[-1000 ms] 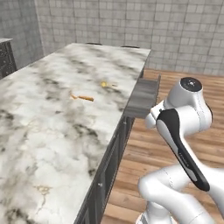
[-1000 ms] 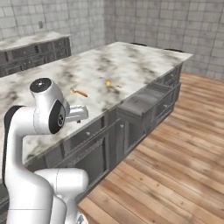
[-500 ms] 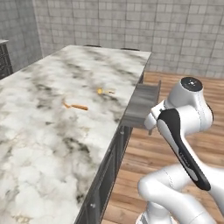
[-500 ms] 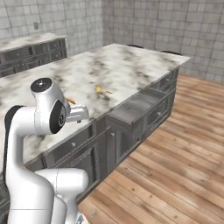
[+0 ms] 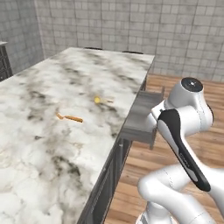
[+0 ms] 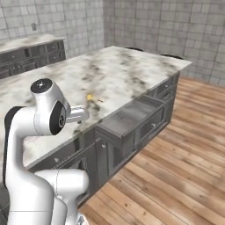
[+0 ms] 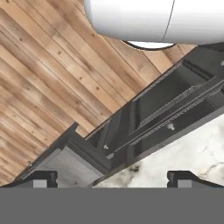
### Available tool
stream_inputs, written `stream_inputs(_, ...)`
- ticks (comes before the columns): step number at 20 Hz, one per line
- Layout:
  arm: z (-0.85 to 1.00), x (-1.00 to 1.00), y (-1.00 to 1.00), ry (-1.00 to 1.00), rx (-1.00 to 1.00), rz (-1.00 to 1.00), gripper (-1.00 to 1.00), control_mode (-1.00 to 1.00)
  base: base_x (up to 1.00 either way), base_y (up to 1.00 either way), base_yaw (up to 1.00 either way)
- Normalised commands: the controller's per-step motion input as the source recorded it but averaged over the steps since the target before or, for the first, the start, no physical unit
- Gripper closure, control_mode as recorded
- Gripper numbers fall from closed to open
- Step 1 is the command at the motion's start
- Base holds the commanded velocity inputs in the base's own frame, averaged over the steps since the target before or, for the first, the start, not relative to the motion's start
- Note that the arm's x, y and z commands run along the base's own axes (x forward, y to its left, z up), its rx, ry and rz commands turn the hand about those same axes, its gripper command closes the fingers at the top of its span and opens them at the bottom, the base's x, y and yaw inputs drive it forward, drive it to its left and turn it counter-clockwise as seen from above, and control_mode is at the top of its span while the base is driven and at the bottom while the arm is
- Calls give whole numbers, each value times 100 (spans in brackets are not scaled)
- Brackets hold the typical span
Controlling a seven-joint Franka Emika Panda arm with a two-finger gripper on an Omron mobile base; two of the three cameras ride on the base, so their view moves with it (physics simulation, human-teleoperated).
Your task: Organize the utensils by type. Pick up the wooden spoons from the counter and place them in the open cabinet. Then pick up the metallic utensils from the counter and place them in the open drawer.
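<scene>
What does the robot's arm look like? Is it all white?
Mostly white. The arm is made of smooth, rounded, glossy shells with dark bands at the joints and a round dark grey cap on top. The gripper ends in two small, dark, blocky finger tips. No cables show.

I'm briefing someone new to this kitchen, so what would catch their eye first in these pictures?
First the big white marbled counter, with a thin orange-brown utensil lying near its middle and a small yellow-headed piece a little farther back. Next the open drawer, pulled out from the dark grey fronts over the wooden floor. The gripper hangs open, holding nothing, above the counter's edge.
</scene>
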Motion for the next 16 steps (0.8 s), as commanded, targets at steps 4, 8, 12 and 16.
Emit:
stream_inputs(4, 0, 0, 0, 0, 0, 0, -100, 100, 76, 0, 7)
stream_inputs(8, 0, 0, 0, 0, 0, 0, -100, 100, 66, 0, 10)
stream_inputs(12, 0, 0, 0, 0, 0, 0, -100, 100, 51, 1, 10)
stream_inputs(16, 0, 0, 0, 0, 0, 0, -100, 100, 37, 20, 8)
